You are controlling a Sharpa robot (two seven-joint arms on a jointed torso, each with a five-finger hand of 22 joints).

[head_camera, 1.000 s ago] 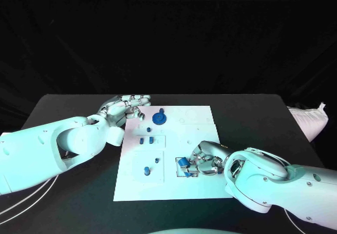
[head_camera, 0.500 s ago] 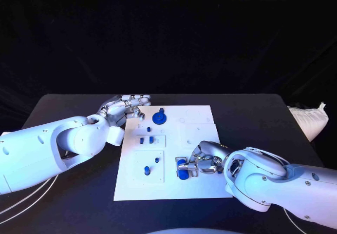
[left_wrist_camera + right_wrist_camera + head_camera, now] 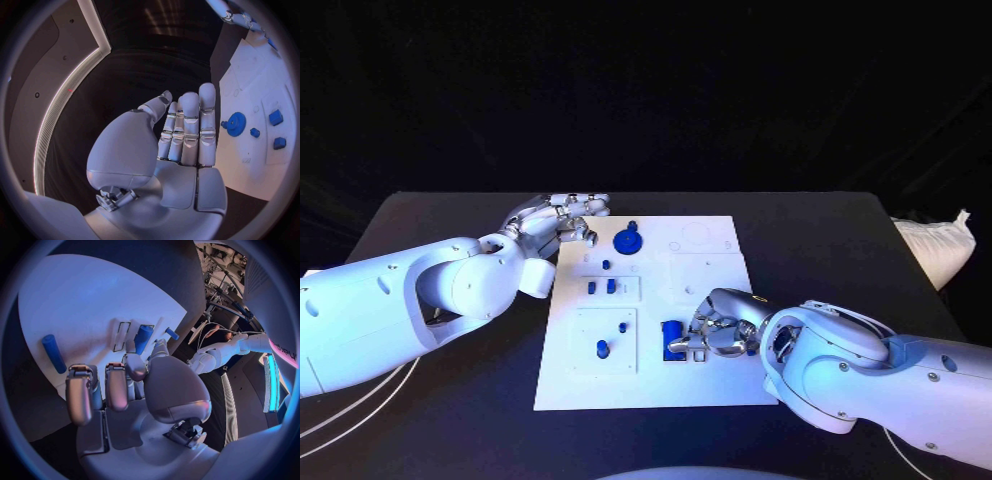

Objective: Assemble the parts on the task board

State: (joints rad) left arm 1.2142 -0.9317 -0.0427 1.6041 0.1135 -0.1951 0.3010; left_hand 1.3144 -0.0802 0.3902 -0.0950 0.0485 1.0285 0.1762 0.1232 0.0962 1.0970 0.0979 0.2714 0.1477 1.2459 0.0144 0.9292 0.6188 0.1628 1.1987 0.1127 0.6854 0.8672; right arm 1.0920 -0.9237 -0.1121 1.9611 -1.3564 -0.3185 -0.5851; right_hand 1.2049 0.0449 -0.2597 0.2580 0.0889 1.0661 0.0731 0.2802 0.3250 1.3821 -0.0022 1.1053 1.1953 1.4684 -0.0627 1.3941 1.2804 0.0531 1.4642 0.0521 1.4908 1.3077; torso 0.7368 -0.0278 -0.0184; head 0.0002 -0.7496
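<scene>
The white task board (image 3: 711, 385) lies mid-table. On it sit a blue gear (image 3: 627, 241), two small blue blocks (image 3: 600, 287) and a blue peg (image 3: 602, 349). My right hand (image 3: 721, 335) hovers over the board's near right part. Its thumb and a finger are close to a blue peg (image 3: 672, 333) beside two outlined slots; the right wrist view shows that peg (image 3: 143, 338) at the fingertips (image 3: 160, 346). My left hand (image 3: 561, 223) hovers at the board's far left corner, fingers straight, holding nothing. The left wrist view shows this hand (image 3: 181, 145) near the gear (image 3: 235, 123).
A white bag (image 3: 936, 247) lies at the right edge of the black table (image 3: 444, 215). A loose blue peg (image 3: 53, 353) lies on the board beyond my right hand's fingers. Bare table surrounds the board on both sides.
The blue peg at my right hand's fingertips has shifted a little toward the far side and stands more upright. My left hand has stayed where it was.
</scene>
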